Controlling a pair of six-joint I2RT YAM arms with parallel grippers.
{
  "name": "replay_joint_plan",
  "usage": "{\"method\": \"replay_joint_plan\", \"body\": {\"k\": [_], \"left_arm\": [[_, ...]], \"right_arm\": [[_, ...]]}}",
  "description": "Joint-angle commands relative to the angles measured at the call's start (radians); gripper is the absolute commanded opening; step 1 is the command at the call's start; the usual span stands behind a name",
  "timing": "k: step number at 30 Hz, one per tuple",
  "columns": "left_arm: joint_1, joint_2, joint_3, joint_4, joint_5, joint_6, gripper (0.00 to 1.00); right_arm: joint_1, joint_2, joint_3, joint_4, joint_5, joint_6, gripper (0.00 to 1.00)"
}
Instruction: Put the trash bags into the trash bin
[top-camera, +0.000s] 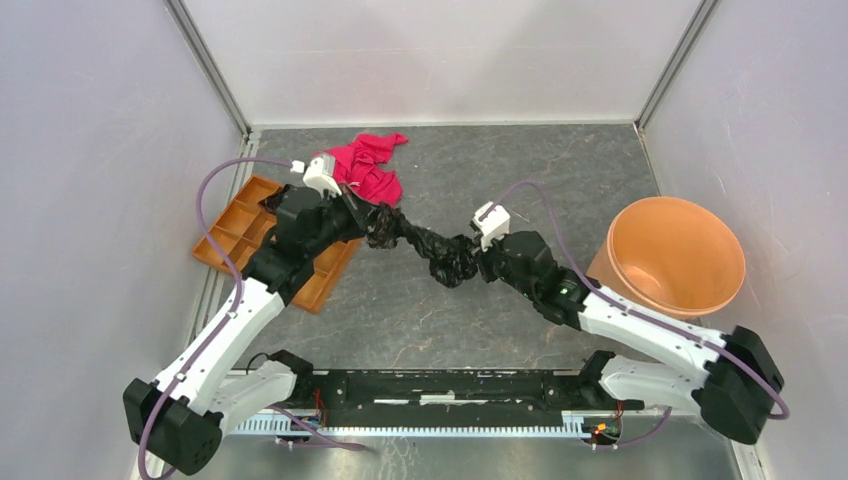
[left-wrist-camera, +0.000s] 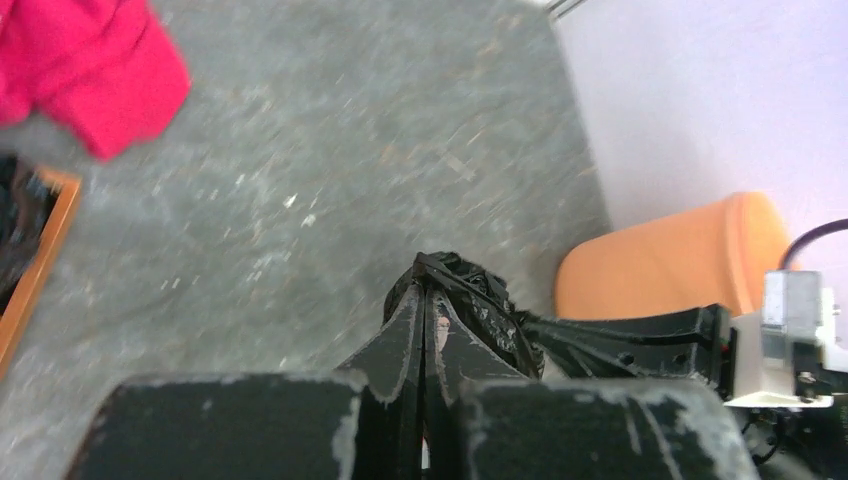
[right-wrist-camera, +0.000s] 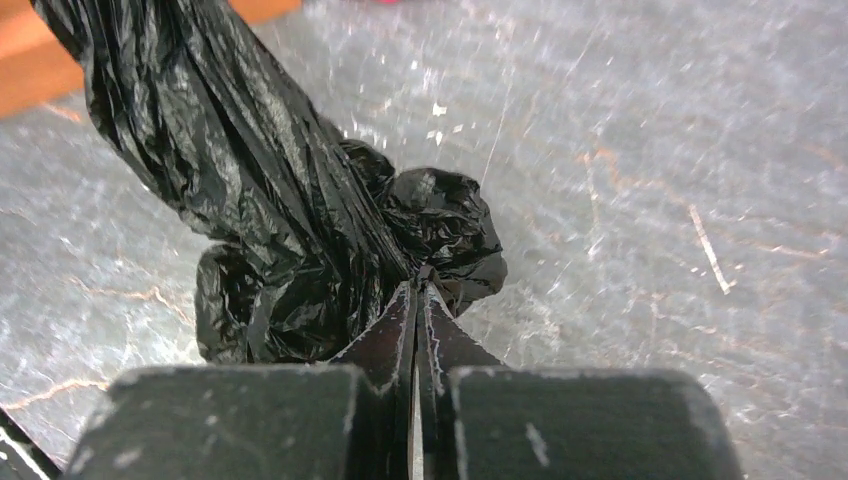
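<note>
A black trash bag (top-camera: 425, 245) hangs stretched between my two grippers over the middle of the table. My left gripper (top-camera: 372, 222) is shut on its left end; the film bunches at the fingertips in the left wrist view (left-wrist-camera: 470, 290). My right gripper (top-camera: 480, 262) is shut on its right end; in the right wrist view the creased bag (right-wrist-camera: 290, 220) fills the upper left and meets the closed tips (right-wrist-camera: 420, 285). The orange trash bin (top-camera: 672, 258) stands upright at the right, apart from both grippers, and also shows in the left wrist view (left-wrist-camera: 670, 255).
A pink-red cloth (top-camera: 370, 165) lies at the back behind the left gripper. A flat orange tray (top-camera: 240, 225) with compartments sits at the left under the left arm. White walls enclose the table on the left, back and right.
</note>
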Motion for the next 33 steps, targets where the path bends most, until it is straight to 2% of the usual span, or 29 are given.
{"method": "replay_joint_plan", "body": {"k": [1,3,4,7,11,13,17,19,21,23,25,28,31,33], "left_arm": [[0.008,-0.017,-0.052,-0.133,-0.046,0.055,0.02],[0.009,-0.066,-0.022,-0.135,-0.041,0.077,0.02],[0.008,-0.084,0.003,-0.133,-0.033,0.091,0.02],[0.009,-0.096,0.089,-0.099,0.076,0.115,0.02],[0.008,-0.083,0.206,0.083,0.372,0.076,0.02],[0.007,-0.092,0.270,0.139,0.402,0.056,0.02],[0.009,-0.109,0.359,0.144,0.375,0.067,0.02],[0.008,-0.116,0.339,0.091,0.284,0.086,0.02],[0.008,-0.100,0.305,-0.047,0.095,0.086,0.02],[0.008,-0.026,0.303,-0.266,-0.145,0.078,0.02],[0.009,0.052,0.301,-0.409,-0.229,0.111,0.02],[0.010,0.030,0.270,-0.406,-0.217,0.188,0.02],[0.010,-0.077,0.284,-0.270,-0.111,0.243,0.02],[0.010,-0.111,0.336,-0.200,0.007,0.257,0.02]], "right_arm": [[0.001,0.086,0.029,-0.037,0.002,0.041,0.00],[0.001,0.091,0.034,-0.085,0.038,0.023,0.01],[0.002,0.088,0.034,-0.091,0.040,0.009,0.08],[0.002,0.076,0.073,-0.114,-0.005,-0.030,0.37],[0.002,0.046,0.167,-0.157,-0.002,-0.036,0.54],[0.002,0.009,0.189,-0.160,0.024,-0.036,0.60],[0.003,-0.083,0.175,-0.139,0.080,-0.040,0.72],[0.003,-0.123,0.147,-0.122,0.119,-0.041,0.76],[0.003,-0.160,0.113,-0.108,0.148,-0.034,0.81],[0.002,-0.172,0.093,-0.113,0.160,-0.026,0.84],[0.001,-0.172,0.096,-0.138,0.166,-0.018,0.87],[0.003,-0.173,0.103,-0.170,0.182,-0.009,0.98],[0.002,-0.175,0.103,-0.166,0.171,-0.011,0.98],[0.003,-0.164,0.113,-0.155,0.145,-0.010,0.98]]}}
